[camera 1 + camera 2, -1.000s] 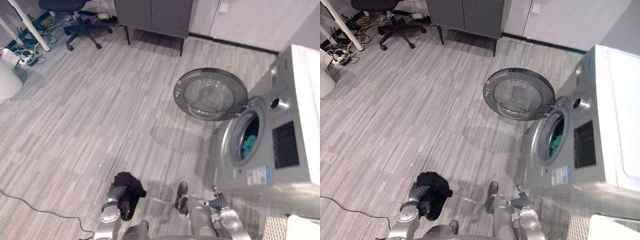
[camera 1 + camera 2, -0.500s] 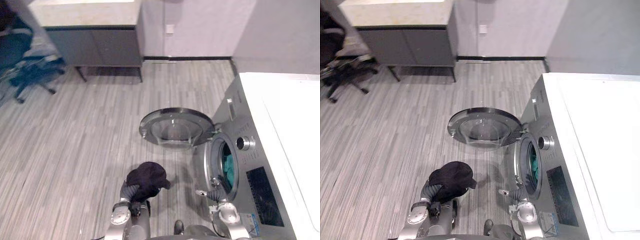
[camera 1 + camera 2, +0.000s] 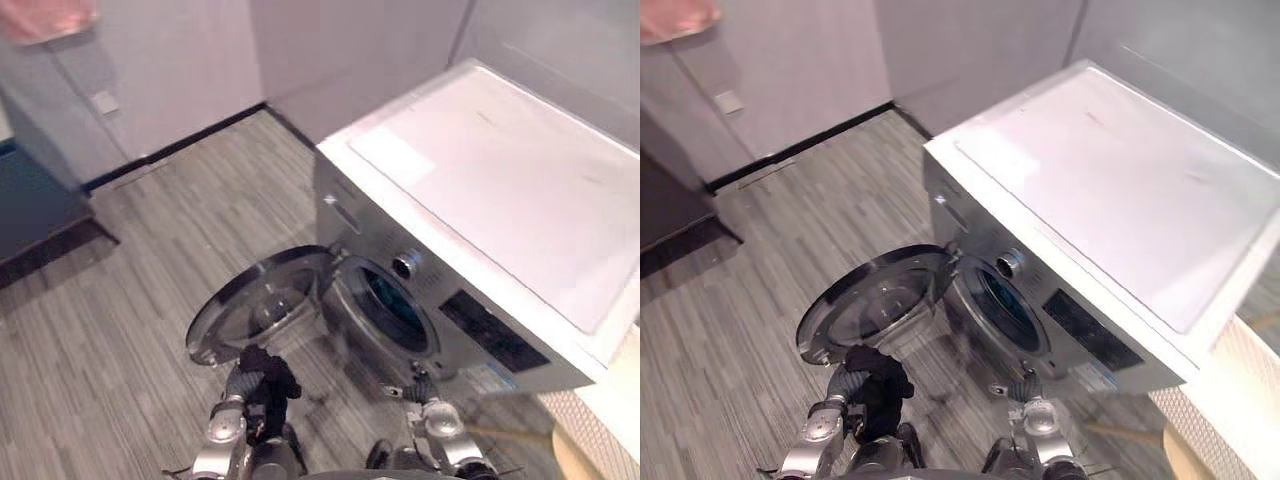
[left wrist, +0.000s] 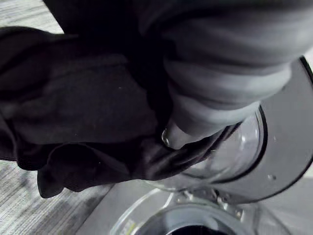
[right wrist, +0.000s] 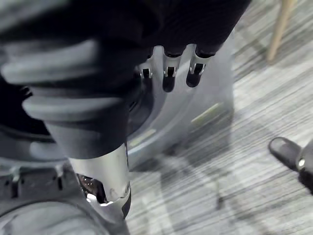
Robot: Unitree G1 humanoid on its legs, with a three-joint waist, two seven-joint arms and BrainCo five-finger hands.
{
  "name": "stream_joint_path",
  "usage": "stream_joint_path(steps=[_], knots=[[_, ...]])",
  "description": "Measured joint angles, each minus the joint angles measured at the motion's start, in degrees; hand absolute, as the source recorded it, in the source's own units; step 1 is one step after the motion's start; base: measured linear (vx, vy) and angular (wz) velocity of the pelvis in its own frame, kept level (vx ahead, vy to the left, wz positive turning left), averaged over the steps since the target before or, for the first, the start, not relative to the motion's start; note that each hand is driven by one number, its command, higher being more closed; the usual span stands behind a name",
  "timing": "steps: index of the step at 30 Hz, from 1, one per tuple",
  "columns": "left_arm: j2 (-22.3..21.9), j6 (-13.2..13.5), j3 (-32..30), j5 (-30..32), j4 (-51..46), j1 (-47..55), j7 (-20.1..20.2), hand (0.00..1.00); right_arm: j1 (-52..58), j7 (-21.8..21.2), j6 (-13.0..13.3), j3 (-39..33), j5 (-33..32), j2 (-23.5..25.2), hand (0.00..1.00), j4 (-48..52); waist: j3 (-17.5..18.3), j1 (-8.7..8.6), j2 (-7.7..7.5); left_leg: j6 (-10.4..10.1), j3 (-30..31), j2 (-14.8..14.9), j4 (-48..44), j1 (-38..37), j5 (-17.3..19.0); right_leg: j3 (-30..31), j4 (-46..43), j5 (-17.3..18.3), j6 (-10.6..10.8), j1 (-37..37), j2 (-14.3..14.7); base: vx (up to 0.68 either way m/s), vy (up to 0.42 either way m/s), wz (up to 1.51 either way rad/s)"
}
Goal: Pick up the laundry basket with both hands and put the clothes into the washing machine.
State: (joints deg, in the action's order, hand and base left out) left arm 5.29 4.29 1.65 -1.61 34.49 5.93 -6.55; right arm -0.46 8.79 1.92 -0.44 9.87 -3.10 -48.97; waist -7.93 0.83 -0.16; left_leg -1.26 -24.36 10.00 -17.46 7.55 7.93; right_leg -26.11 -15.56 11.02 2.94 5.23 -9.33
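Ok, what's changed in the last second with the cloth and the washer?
The view has swung round to face the washer; that is the camera moving. The left hand has brought the cloth close up to the open door, nearer the drum than before. Unchanged: the left hand still grips the cloth, the door stays open, the right hand hangs empty low by the washer's front.

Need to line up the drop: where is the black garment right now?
The black garment is bunched in the left hand, low and left of centre in the left eye view, in front of the open washer door.
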Motion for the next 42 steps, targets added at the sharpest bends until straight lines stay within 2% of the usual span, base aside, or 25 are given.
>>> stream_joint_path(steps=[1, 2, 3, 5, 6, 7, 8, 9, 10, 11, 12, 13, 14, 16, 19, 22, 23, 25, 27, 30, 35, 36, 39, 42], knots=[[0.04, 0.0, -0.01, 0.0, 0.01, 0.09, 0.02, 1.0, 0.2, 0.04, -0.03, -0.25, -0.05, -0.2, 0.0, -0.31, -0.03, 0.05, 0.04, -0.02, -0.12, 0.64, -1.42, 0.21, 0.0, 0.86, 0.48, -0.11, -0.14, -0.12, 0.45, 0.0, -0.143, -0.75], [0.0, -0.04, -0.02, 0.0, -0.03, 0.19, 0.03, 1.0, 0.57, 0.07, -0.08, -0.36, -0.07, -0.57, 0.0, -0.65, -0.25, -0.02, 0.16, -0.05, 0.51, 2.63, -6.73, 1.63, 0.02, 2.35, 1.38, -0.32, -0.48, -0.67, 1.37, 0.0, -0.146, -0.82], [-0.3, -0.19, -0.06, -0.09, -0.08, 0.23, 0.02, 1.0, 0.97, 0.42, -0.03, -0.35, -0.27, -1.35, 0.0, -1.19, -1.43, 0.06, 1.02, -0.5, 3.14, 5.2, -15.0, 3.2, -0.27, 4.13, 2.37, -0.68, -1.04, -2.68, 2.77, 0.0, -0.138, -0.85], [-1.28, -0.26, 0.0, -0.5, -0.12, 1.07, 0.0, 1.0, 1.61, 1.14, -0.11, -0.73, -0.37, -1.87, 0.0, -1.66, -2.11, 0.53, 1.75, -1.53, 8.82, 6.6, -22.93, 5.87, -0.47, 7.33, 2.99, -0.89, -1.62, -4.53, 4.43, 0.04, -0.053, -1.04], [-2.26, -0.36, 0.07, -0.89, -0.23, 1.29, 0.0, 1.0, 1.35, 1.32, -0.13, -2.15, -0.46, -2.2, 0.0, -1.63, -2.26, 0.95, 2.2, -2.65, 14.31, 4.26, -21.43, 6.13, 1.95, 10.09, 2.46, -0.99, -1.76, -4.03, 4.55, 0.08, 0.016, -1.13], [-2.56, -0.36, 0.07, -1.24, -0.29, 1.24, -0.03, 1.0, 1.12, 1.46, -0.2, -2.96, -0.64, -2.24, 0.0, -1.63, -2.35, 0.99, 2.31, -2.7, 16.42, 3.15, -20.04, 6.15, 2.63, 11.33, 2.1, -0.99, -1.76, -3.71, 4.48, 0.09, 0.082, -1.11], [-2.91, -0.36, 0.18, -1.56, -0.29, 0.99, -0.06, 1.0, 0.85, 1.71, -0.31, -4.45, -1.01, -2.17, 0.0, -1.76, -2.45, 0.94, 2.3, -3.14, 20.4, 0.31, -16.06, 6.1, 3.36, 13.55, 1.51, -1.04, -1.74, -3.18, 4.28, 0.06, 0.11, -0.83], [-2.97, -0.35, 0.31, -1.96, -0.29, 0.76, -0.09, 1.0, 0.89, 2.17, -0.31, -5.14, -1.28, -2.17, 0.0, -1.99, -2.46, 0.98, 2.29, -3.22, 22.93, -1.29, -12.79, 5.64, 3.3, 14.88, 1.25, -1.06, -1.67, -2.9, 4.24, 0.06, 0.134, -0.96], [-2.96, -0.35, 0.48, -2.39, -0.28, 0.49, -0.13, 1.0, 0.96, 2.49, -0.37, -5.75, -1.43, -2.21, 0.0, -2.58, -2.36, 0.87, 2.6, -4.27, 26.28, -2.98, -7.02, 4.1, 2.24, 16.38, 1.1, -1.09, -1.28, -2.71, 4.59, 0.08, 0.175, -0.9], [-2.7, -0.33, 0.56, -2.42, -0.21, 0.18, -0.13, 1.0, 0.92, 2.69, -0.68, -5.83, -1.42, -2.88, 0.0, -3.09, -2.12, 0.8, 3.94, -3.9, 27.55, -3.03, -3.53, 3.13, 1.98, 18.35, 0.64, -0.6, -0.28, -1.89, 5.82, 0.05, 0.16, -0.79], [-2.03, -0.54, 0.58, -2.45, -0.01, -0.3, -0.21, 1.0, 0.82, 2.77, -0.87, -5.85, -1.47, -2.36, 0.0, -3.67, -2.46, 0.58, 2.88, -3.87, 26.45, -3.14, -3.38, 2.82, 1.99, 19.06, 0.07, -0.39, 0.11, -1.85, 5.42, 0.08, 0.202, -0.64], [-1.52, -0.63, 1.18, -2.45, -0.09, -1.01, -0.31, 1.0, 1.56, 2.69, -0.86, -6.02, -1.55, -1.33, 0.0, -3.58, -2.56, 0.09, 1.24, -2.99, 24.7, -3.7, -3.32, 2.56, 2.6, 20.17, -0.46, -0.33, 0.7, -1.26, 4.66, 0.06, 0.153, -0.39], [-1.17, -0.64, 1.18, -2.45, -0.12, -1.12, -0.27, 1.0, 2.04, 2.68, -0.86, -6.31, -1.62, -0.98, 0.0, -3.54, -2.53, 0.09, 0.87, -2.73, 24.08, -3.97, -3.59, 2.49, 2.94, 20.69, -0.84, -0.07, 1.14, -1.0, 4.27, 0.07, 0.14, -0.35], [-1.16, -0.68, 1.75, -2.45, -0.16, -1.21, -0.13, 1.0, 3.07, 2.66, -0.91, -6.54, -2.15, -0.76, 0.0, -3.56, -2.61, 0.15, 0.75, -1.99, 22.08, -4.49, -4.76, 1.63, 4.36, 22.69, -2.21, 0.65, 2.22, -0.75, 3.41, 0.05, 0.125, -0.42], [-1.16, -0.69, 2.61, -2.46, -0.18, -0.23, -0.05, 1.0, 2.84, 2.56, -0.9, -6.48, -2.54, -0.74, 0.0, -3.49, -3.16, 0.18, 1.51, -1.29, 18.18, -4.27, -8.33, 1.56, 7.26, 26.93, -6.38, 2.32, 3.58, 1.83, 3.18, 0.03, 0.112, -0.64], [-1.16, -0.69, 2.59, -4.82, -4.08, -1.02, -0.39, 1.0, 1.0, 2.84, -0.86, -6.5, -2.69, -0.77, 0.0, -0.75, -5.64, -0.02, 2.14, -0.96, 15.57, -3.06, -17.44, 6.99, 10.62, 29.69, -16.24, 4.88, 3.98, 9.54, 3.41, -0.07, 0.064, -0.56], [-1.19, -0.61, 2.6, -5.72, -6.6, -1.89, -1.04, 1.0, 0.25, 3.12, -0.85, -6.43, -2.81, -0.78, 0.0, 0.9, -7.67, -0.06, 2.18, -0.76, 15.06, -2.4, -21.43, 9.31, 12.54, 29.79, -20.5, 6.19, 3.99, 12.66, 3.54, -0.16, 0.012, -0.39], [-1.51, -0.3, 2.86, -9.62, -9.9, -4.38, -1.58, 1.0, -0.92, 3.75, -0.86, -6.1, -4.44, -0.71, 0.0, 4.1, -9.68, 0.02, 1.87, -0.19, 14.83, -1.24, -29.08, 15.74, 15.85, 30.22, -28.77, 8.98, 4.11, 19.83, 3.62, -0.18, 0.002, -0.2], [-2.21, 0.26, 3.09, -14.58, -12.97, -8.94, -2.68, 1.0, -2.62, 4.05, -0.89, -5.16, -5.64, -0.6, 0.0, 8.45, -13.35, 0.03, 1.23, 0.41, 14.99, -0.15, -38.39, 23.66, 19.24, 30.42, -38.39, 12.58, 4.09, 28.28, 3.1, -0.2, -0.005, -0.05], [-4.14, 1.07, 3.29, -21.2, -15.65, -14.64, -5.25, 1.0, -5.17, 6.23, -1.16, -4.67, -7.27, -0.07, 0.0, 14.43, -15.76, 0.02, 0.95, 0.85, 15.67, 1.08, -47.72, 34.14, 21.62, 30.99, -48.09, 14.93, 3.78, 39.13, 3.22, -0.22, -0.009, -0.02], [-6.83, 2.36, 3.2, -28.49, -19.24, -26.51, -9.79, 1.0, -9.45, 9.23, -0.98, -4.11, -9.46, 1.47, 0.0, 23.86, -16.96, -0.11, 0.75, 0.79, 17.41, 2.54, -58.68, 51.34, 22.65, 31.34, -59.42, 16.26, 3.27, 56.55, 4.08, -0.17, -0.045, -0.01], [-6.83, 2.54, 3.15, -29.2, -19.49, -27.91, -10.16, 1.0, -9.71, 9.57, -0.85, -4.06, -9.53, 1.54, 0.0, 24.86, -16.96, -0.08, 0.75, 0.8, 17.56, 2.91, -59.87, 52.86, 22.79, 31.4, -60.54, 16.33, 3.22, 58.09, 4.37, -0.11, -0.077, -0.07], [-4.92, 2.68, 2.14, -30.3, -19.55, -37.04, -12.81, 1.0, -10.89, 10.28, 0.58, -4.16, -11.13, 2.14, 0.0, 29.44, -17.36, -0.58, 0.02, 0.64, 18.17, 3.97, -65.23, 59.61, 23.61, 31.98, -65.94, 16.74, 3.13, 65.29, 5.28, -0.1, -0.083, -0.09], [-1.1, 2.7, -0.08, -30.32, -19.57, -45.74, -14.98, 1.0, -10.85, 10.33, 2.25, -4.18, -11.55, 2.51, 0.0, 32.91, -17.53, -2.23, -0.32, 0.69, 18.72, 4.16, -68.16, 64.23, 23.64, 32.36, -68.81, 16.86, 3.24, 69.91, 5.69, -0.1, -0.071, -0.01]])
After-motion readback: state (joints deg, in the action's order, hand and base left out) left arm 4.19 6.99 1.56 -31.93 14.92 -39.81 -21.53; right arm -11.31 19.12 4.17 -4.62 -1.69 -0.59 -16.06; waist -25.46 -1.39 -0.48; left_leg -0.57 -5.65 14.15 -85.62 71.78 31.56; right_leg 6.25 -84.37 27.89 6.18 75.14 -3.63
